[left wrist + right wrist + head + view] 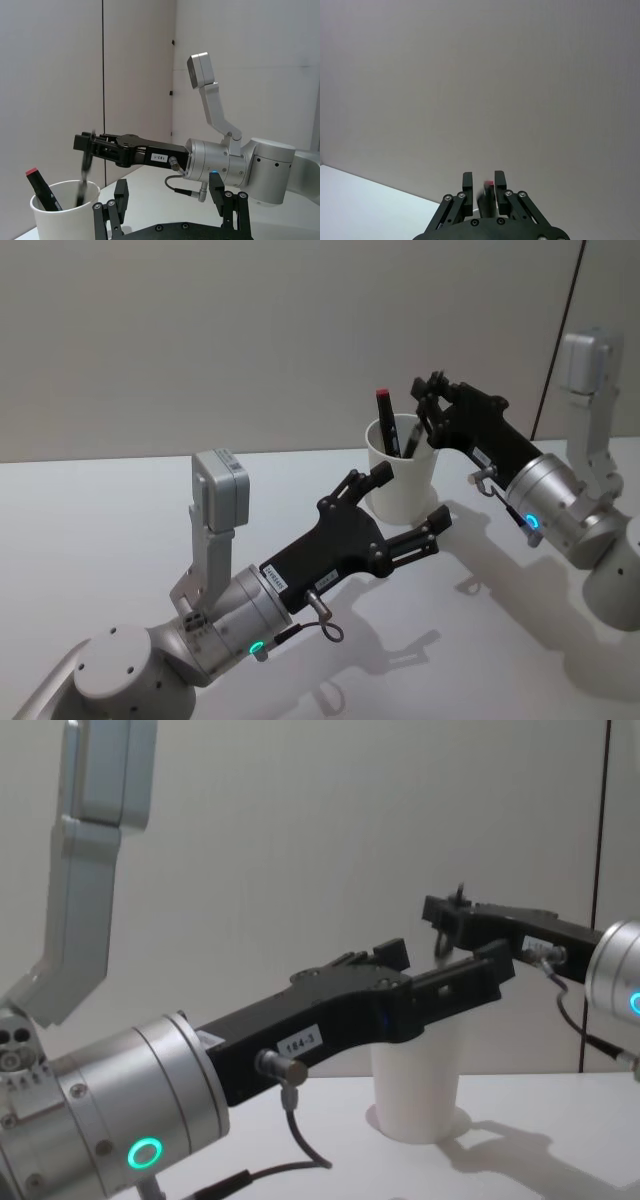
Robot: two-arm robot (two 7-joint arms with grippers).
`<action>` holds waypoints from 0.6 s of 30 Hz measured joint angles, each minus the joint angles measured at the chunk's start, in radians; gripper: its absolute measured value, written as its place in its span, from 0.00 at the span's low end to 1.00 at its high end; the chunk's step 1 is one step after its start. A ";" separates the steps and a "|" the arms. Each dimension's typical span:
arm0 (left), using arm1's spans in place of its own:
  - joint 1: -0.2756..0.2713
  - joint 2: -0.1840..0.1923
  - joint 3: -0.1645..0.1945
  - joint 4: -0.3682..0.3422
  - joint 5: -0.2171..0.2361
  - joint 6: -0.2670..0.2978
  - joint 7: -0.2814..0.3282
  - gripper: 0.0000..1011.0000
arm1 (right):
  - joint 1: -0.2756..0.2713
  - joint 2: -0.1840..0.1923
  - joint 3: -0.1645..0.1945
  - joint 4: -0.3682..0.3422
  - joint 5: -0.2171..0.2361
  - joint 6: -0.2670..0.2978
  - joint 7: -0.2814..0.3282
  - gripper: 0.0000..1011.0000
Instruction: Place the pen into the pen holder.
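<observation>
Pen (410, 436) drops blurred into our pen holder (402, 485), beside a red-capped marker (386, 420).
Right gripper (427, 400) released at its one o'clock; left gripper (410, 505) spread empty at seven.

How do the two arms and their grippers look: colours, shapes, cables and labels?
Both arms are silver-grey cylinders with a glowing teal ring light near the wrist. The left gripper and the right gripper are matte black, with linked fingers joined by small screws. Thin dark cables loop from metal plugs at each wrist. White labels read 184-3 on the left and 183-1 on the right.
</observation>
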 joint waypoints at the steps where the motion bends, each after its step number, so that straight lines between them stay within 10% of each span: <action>1: 0.000 0.000 0.000 0.000 0.000 0.000 0.000 0.99 | 0.000 -0.001 -0.001 0.001 0.000 0.001 -0.001 0.25; 18: 0.000 0.000 0.000 0.000 0.000 0.000 0.000 0.99 | 0.006 -0.016 -0.007 0.017 -0.001 0.011 -0.008 0.77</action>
